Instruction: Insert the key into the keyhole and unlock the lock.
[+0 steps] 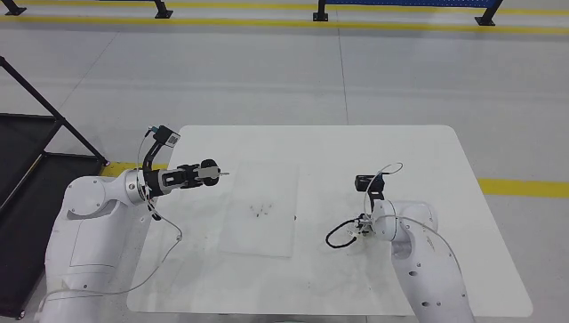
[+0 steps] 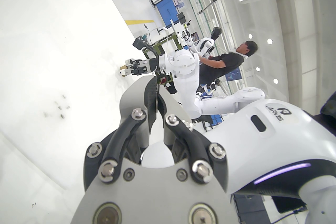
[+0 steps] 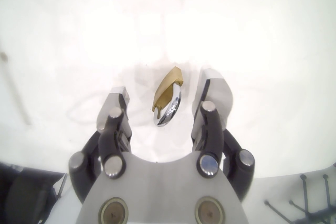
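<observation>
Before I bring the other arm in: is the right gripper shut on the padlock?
Open: the right gripper's fingers stand apart on either side of the padlock, neither touching it.

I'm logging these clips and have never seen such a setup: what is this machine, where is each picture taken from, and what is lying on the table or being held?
It is a two-armed robot working at a white table. The top view looks down from above its arms. The other two pictures come from a camera on each wrist. The left gripper is shut, and a thin metal tip sticks out of it, probably the key. The right gripper is open, with a finger on either side of a brass padlock with a silver shackle. The padlock lies on the table, apart from both fingers. The key is far from the padlock, so unlocking has not begun.
</observation>
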Controlling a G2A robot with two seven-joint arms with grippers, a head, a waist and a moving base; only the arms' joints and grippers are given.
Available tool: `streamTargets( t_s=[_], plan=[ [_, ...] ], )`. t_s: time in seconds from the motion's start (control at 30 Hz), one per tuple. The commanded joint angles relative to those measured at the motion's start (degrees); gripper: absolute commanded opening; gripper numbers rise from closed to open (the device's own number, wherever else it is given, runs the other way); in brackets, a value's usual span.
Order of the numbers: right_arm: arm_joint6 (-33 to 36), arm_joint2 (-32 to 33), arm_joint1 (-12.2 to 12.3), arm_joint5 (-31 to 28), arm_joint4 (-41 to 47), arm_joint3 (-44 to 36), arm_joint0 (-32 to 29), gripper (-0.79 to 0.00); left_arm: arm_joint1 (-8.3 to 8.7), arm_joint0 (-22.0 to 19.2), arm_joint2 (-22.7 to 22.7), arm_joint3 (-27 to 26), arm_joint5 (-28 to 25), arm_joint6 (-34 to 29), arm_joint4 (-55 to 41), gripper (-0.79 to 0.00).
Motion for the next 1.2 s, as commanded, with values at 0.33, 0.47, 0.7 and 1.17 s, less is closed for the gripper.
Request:
streamTargets(
  t_s=[0.33,0.47,0.7,1.17],
  plan=[
    [0.0,0.4,-0.5,0.0,-0.4,1.6,0.1,-0.779,0.0,0.0,0.0,0.0,0.0,0.0,0.0,-0.785],
    [0.0,0.9,-0.6,0.0,-0.9,1.5,0.3,-0.785,0.0,0.0,0.0,0.0,0.0,0.0,0.0,-0.785],
    [0.0,8.2,-1.2,0.0,14.8,-2.3,0.0,-0.785,0.0,0.0,0.0,0.0,0.0,0.0,0.0,-0.785],
    [-3.7,17.9,-1.0,3.4,63.5,1.0,1.6,-0.785,0.0,0.0,0.0,0.0,0.0,0.0,0.0,-0.785]
  ],
)
